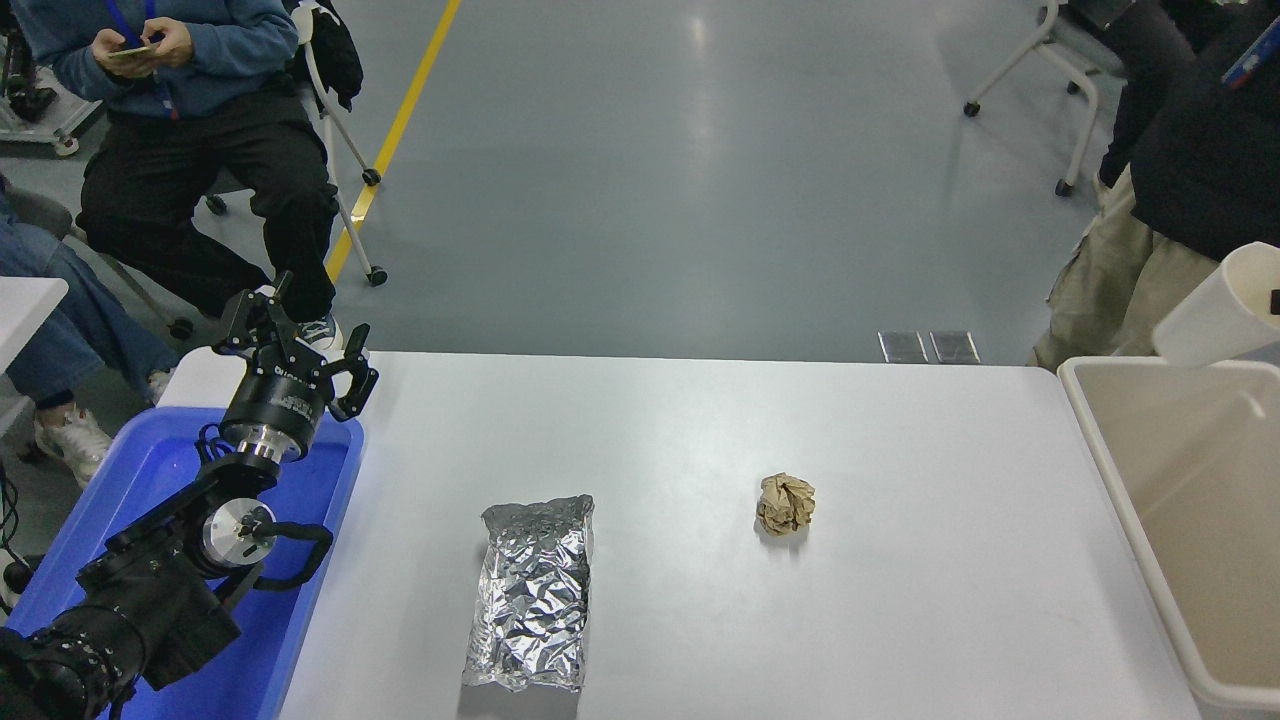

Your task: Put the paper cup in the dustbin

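The white paper cup (1213,308) hangs tilted in the air at the right edge of the head view, over the far rim of the beige dustbin (1116,500). Its cream mouth points to the right. Only a black fingertip of my right gripper (1275,300) shows at the cup's rim; the arm is out of the picture. The gripper is shut on the cup. My left gripper (300,352) is open and empty, parked over the blue tray (150,470) at the lower left.
A crumpled brown paper ball (786,504) and a silver foil bag (530,592) lie on the white table (900,600). A person in dark top and beige trousers (1120,270) stands behind the dustbin. Another person (190,120) sits at the far left.
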